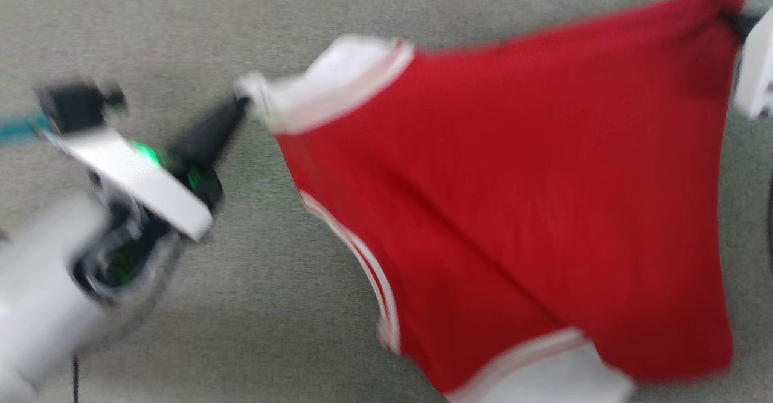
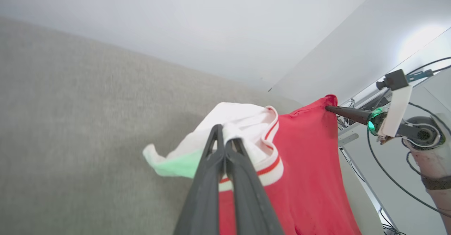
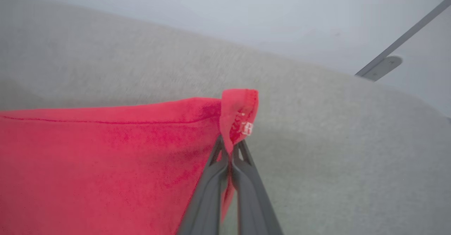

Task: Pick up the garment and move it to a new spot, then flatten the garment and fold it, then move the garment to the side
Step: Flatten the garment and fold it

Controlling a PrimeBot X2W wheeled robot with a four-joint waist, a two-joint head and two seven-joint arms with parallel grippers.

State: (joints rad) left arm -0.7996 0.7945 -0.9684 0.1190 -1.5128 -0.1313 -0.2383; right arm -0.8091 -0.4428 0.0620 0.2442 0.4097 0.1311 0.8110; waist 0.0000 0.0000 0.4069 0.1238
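Your left tool is clenched on the white sleeve, your right tool on a red corner. The shirt hangs stretched between them over the counter. It looks light and floppy, so take it by hems and corners.

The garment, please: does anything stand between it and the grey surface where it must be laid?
Nothing visible does. The garment hangs between the left gripper and the right gripper, both shut on it, above the grey surface.
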